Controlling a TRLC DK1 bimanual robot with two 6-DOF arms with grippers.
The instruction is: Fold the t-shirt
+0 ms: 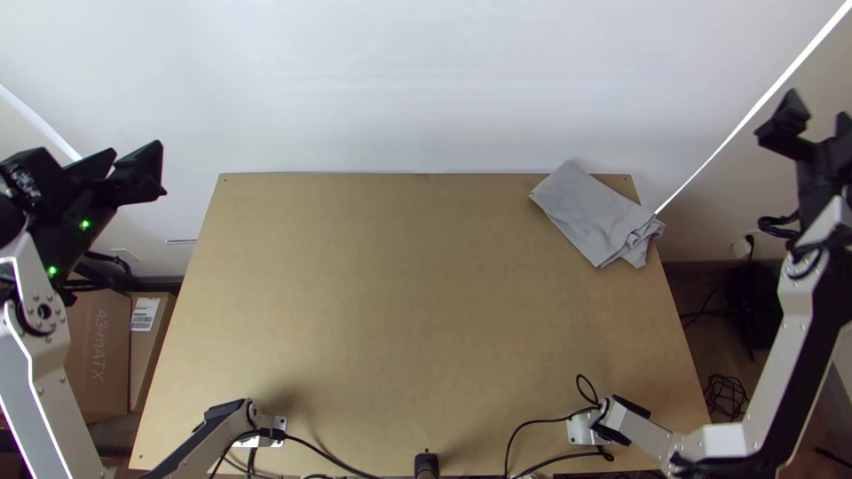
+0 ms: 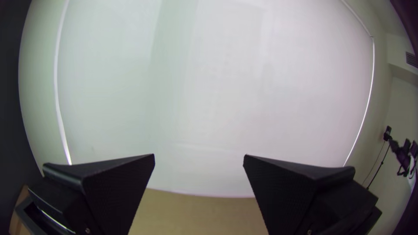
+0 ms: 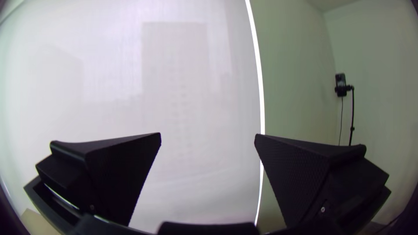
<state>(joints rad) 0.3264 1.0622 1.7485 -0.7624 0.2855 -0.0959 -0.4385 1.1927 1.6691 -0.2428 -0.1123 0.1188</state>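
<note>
**Folded grey T-shirt at the tabletop's two o'clock**

Clock read from the top view, tabletop centre as hub, far edge at twelve. The T-shirt lay by the far corner as a compact folded bundle, slanting from its eleven o'clock end down to its four o'clock end. Smooth over most of its length; rumpled and bunched at the four o'clock end. One tip poked past the far edge, and the bunched end overlapped the side edge at three.

Left claw: raised off the tabletop's outline, toward ten o'clock. Its fingers stood wide apart, gripping nothing.

Right claw: raised outside the outline too, toward two o'clock, farther out than the T-shirt and well apart from it. Also spread wide, nothing in its grip.

Arm bases sat near eight and four o'clock, black cables looping beside them. Cardboard boxes stood beyond the tabletop at nine.
</note>
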